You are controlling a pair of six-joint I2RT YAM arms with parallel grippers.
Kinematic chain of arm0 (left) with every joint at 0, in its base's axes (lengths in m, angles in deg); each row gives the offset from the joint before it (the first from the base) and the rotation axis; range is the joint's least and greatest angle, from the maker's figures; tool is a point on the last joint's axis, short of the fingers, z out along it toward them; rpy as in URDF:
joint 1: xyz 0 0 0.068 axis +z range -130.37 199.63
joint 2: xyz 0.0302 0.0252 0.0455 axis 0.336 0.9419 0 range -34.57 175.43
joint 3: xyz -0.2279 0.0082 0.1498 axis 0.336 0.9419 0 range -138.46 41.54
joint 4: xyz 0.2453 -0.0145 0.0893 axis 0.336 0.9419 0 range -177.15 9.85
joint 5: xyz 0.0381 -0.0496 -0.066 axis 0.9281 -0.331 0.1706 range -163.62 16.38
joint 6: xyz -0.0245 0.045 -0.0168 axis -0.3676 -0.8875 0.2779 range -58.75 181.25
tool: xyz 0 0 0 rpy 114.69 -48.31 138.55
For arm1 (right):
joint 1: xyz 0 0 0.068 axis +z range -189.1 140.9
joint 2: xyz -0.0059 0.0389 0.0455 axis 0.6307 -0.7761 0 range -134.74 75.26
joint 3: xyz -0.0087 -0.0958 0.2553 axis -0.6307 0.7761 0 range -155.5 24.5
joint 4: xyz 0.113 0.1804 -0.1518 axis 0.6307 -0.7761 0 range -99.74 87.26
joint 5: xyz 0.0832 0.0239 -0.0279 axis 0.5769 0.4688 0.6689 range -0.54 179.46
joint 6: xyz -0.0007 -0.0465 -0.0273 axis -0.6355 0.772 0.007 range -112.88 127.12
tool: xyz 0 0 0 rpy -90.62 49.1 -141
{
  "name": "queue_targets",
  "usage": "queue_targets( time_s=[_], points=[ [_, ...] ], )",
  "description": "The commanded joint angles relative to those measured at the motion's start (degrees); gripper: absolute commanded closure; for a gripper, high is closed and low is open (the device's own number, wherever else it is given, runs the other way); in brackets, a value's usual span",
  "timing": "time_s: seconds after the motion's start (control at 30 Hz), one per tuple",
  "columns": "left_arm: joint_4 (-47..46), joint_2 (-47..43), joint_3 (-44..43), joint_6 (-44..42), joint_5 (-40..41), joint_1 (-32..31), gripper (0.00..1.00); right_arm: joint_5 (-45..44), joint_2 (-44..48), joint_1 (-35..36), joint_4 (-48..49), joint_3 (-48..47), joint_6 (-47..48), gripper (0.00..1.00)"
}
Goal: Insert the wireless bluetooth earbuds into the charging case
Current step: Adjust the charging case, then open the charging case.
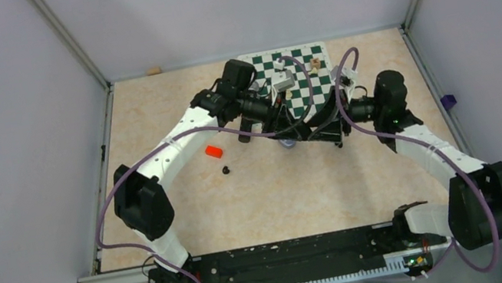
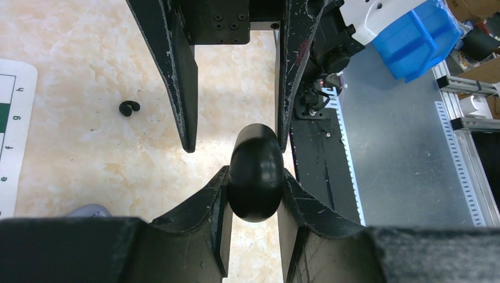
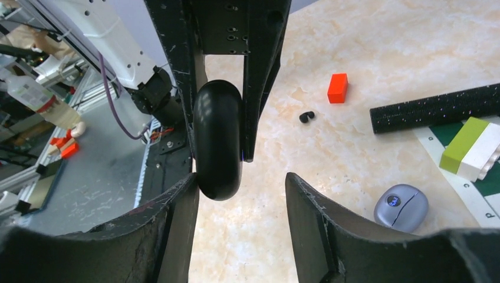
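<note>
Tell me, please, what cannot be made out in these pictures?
- Top view: black oval case hidden among the meeting arms.
- Left wrist view: grey pod cut off by the left tool.
- Top view: black earbud too small for detail.

The beige marbled table [image 1: 281, 198] carries a green-and-white chessboard mat [image 1: 304, 62] at its far side. A small red block [image 1: 214, 151] lies left of centre. A tiny black earbud [image 1: 226, 170] sits near it, on the side towards the arm bases, not touching. A grey oval piece [image 3: 401, 207] rests on bare table beside the mat's corner. A black textured rod [image 3: 436, 107] lies along the mat's edge.
</note>
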Motion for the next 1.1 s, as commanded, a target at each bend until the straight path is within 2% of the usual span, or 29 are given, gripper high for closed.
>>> queue_targets(
  time_s=[0.0,0.33,0.47,0.6,0.77,0.93,1.07],
  points=[
    [-0.9,-1.6,0.2,-0.4,-1.3,-0.2,1.0,0.4,-1.0,-1.3,4.2,-2.6,-3.7,0.45],
    [-0.6,-1.4,0.4,-0.9,-1.3,-0.7,1.0,-2.0,-0.3,-3.3,8.1,-1.9,-7.3,0.42],
    [-0.5,-1.7,0.3,-0.9,-1.4,-0.7,1.0,-3.2,1.2,-5.2,7.2,-1.7,-5.5,0.42],
    [-0.5,-2.0,0.4,-0.9,-1.7,-0.7,1.0,-7.2,4.4,-5.4,0.6,-2.2,2.2,0.41],
    [-1.3,-2.7,0.7,0.0,-1.1,-0.7,1.0,-5.2,7.7,-5.8,-3.2,-3.7,4.6,0.34],
    [-2.3,-3.3,0.5,1.6,0.1,-0.6,1.0,-8.3,11.4,-7.1,-14.4,-7.1,14.5,0.31],
    [-2.0,-5.2,0.7,1.4,2.2,-0.2,1.0,-10.6,12.5,-11.1,-21.9,-10.2,20.1,0.28]
  ],
)
